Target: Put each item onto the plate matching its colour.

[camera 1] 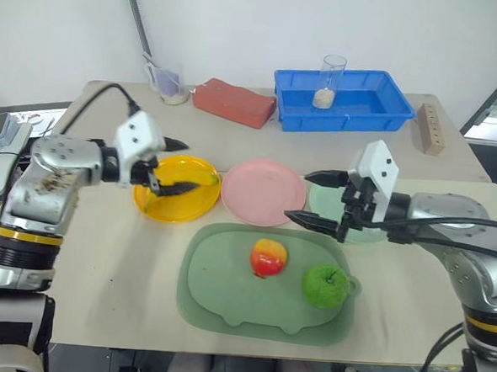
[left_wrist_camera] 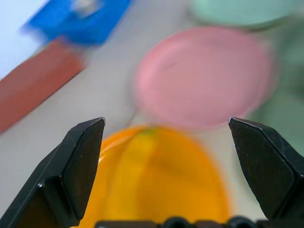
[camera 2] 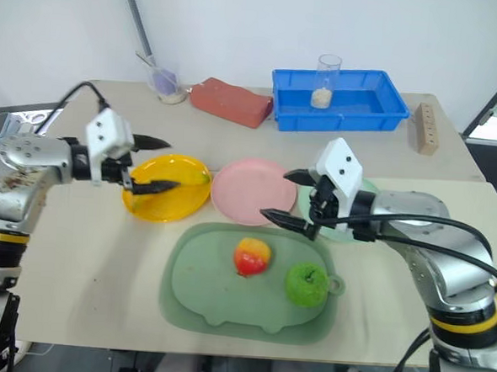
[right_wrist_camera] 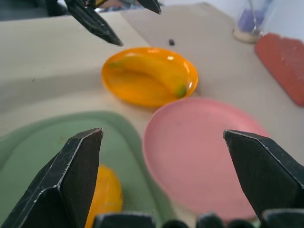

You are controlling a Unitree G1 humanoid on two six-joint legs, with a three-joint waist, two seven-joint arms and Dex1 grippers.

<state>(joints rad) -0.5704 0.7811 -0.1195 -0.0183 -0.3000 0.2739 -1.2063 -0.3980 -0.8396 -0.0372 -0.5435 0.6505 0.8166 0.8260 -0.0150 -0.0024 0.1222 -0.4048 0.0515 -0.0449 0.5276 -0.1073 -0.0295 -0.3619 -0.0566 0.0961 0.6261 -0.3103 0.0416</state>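
A yellow banana lies in the yellow plate. My left gripper hovers open just above that plate, holding nothing. The pink plate is bare in the middle. The pale mint plate lies to its right, partly hidden behind my right gripper. That gripper is open and empty, above the gap between the pink plate and the tray. The red-and-yellow apple and the green apple rest on the dull-green tray, the green one to the right.
At the back of the table stand a blue bin holding a clear glass, a red brick-like block and a small cup. A wooden block stands at the far right edge.
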